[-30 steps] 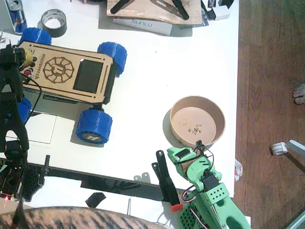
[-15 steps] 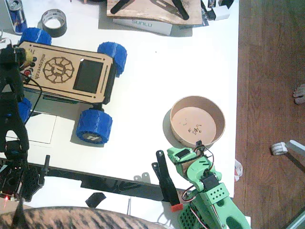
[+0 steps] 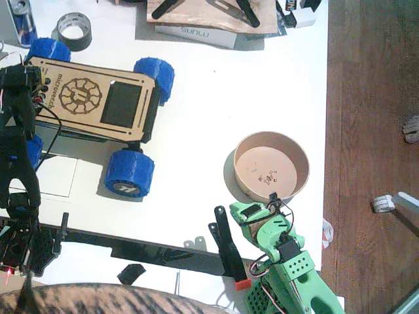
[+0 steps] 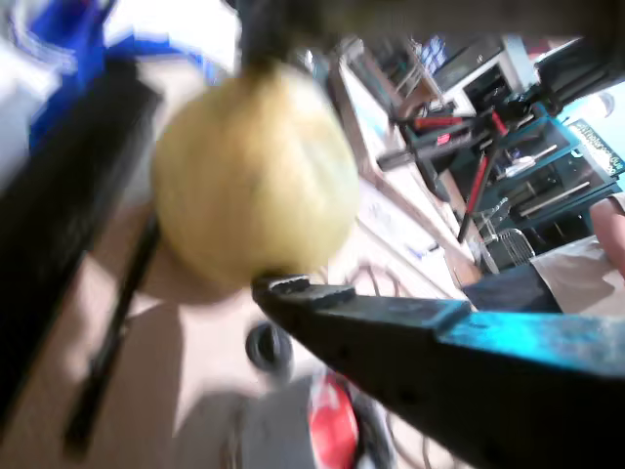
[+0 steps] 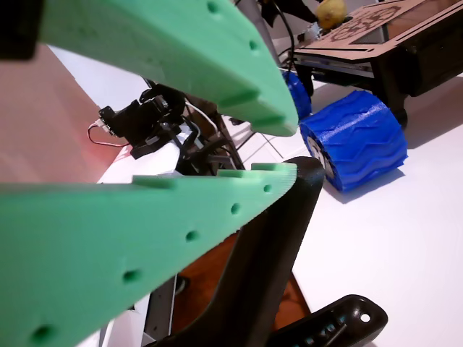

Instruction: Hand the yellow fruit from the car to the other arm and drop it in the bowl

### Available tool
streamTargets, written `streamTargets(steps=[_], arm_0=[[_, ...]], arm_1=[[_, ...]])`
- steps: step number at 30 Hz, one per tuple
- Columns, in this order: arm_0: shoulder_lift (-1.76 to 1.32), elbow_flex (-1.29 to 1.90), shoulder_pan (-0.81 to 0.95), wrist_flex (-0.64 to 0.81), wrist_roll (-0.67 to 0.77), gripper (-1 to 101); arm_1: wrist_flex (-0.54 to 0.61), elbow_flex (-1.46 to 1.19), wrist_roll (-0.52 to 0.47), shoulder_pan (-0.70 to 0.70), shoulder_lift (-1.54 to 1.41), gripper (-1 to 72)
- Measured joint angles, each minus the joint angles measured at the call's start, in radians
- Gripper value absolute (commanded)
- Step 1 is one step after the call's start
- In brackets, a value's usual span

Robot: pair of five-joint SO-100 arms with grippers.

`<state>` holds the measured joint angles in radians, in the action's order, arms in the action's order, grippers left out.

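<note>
Black jaws of the left gripper (image 4: pixel 264 186) were closed on the yellow fruit (image 4: pixel 256 174), one fingertip pressed under the ball and the other meeting it from above. Compared with a second before, the gripper (image 3: pixel 25 77) had shifted slightly at the rear corner of the car (image 3: pixel 91 98), and the fruit, earlier a visible yellow spot there, was now hidden from the fixed view by the black arm. I judged the grasp made and the lift just beginning. The fruit looked dull, smooth and roundish. The car's top was flat engraved plywood on chunky ribbed blue wheels. Well apart, the right gripper (image 5: pixel 286 148), perforated green plastic, rested with its jaws parted and empty beside the bowl (image 3: pixel 243 152), a shallow round light-brown dish on the white surface (image 3: pixel 262 85).
</note>
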<state>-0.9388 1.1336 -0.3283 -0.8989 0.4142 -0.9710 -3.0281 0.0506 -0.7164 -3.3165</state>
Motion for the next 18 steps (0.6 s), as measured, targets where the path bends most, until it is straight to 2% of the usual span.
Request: streamTargets(steps=[2, 18], arm_0=[[0.0, 0.0, 0.0, 0.0, 0.0, 0], [0.0, -0.005, -0.002, 0.0, 0.0, 0]], arm_1=[[0.0, 0.0, 0.0, 0.0, 0.0, 0.0], [0.0, 0.0, 0.0, 0.0, 0.0, 0.0]])
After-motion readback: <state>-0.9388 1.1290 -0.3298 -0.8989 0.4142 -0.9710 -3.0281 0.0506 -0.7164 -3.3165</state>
